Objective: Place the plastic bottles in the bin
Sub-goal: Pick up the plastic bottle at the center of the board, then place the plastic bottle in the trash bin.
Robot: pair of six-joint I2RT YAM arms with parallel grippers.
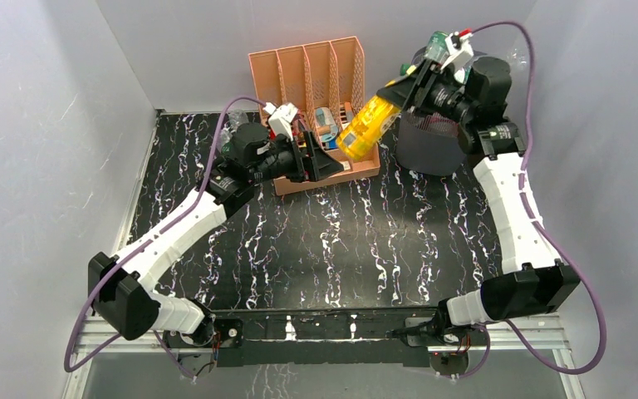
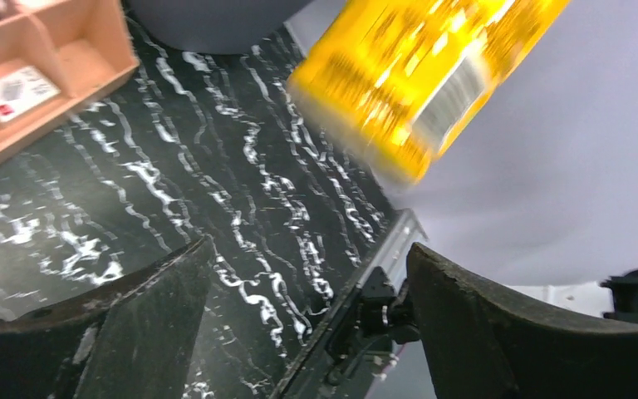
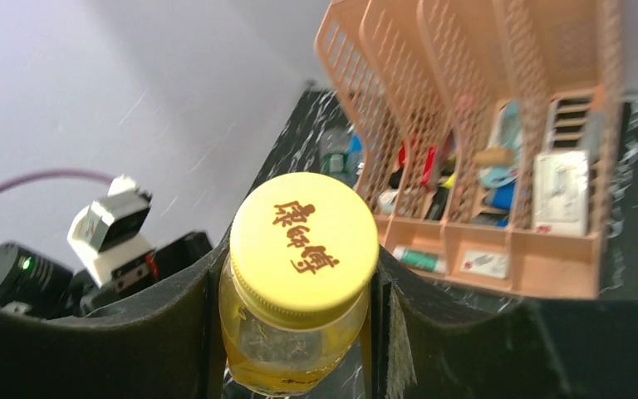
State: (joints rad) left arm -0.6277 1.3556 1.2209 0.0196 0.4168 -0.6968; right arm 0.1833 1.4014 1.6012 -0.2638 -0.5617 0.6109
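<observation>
One yellow bottle [image 1: 364,125] with a yellow cap hangs tilted above the peach organizer [image 1: 307,66], just beside the one grey bin [image 1: 424,150]. The right hand [image 1: 403,93] is clamped below its cap. The left hand [image 1: 320,162] stands close by and empty, low over the bench [image 1: 341,241].

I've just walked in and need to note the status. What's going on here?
The right gripper is clamped on the neck of a yellow bottle, just under its yellow cap. It holds the bottle tilted in the air between the peach organizer and the bin. The left gripper is open and empty, close to the bottle's base end. The bottle is not yet in the bin.
</observation>
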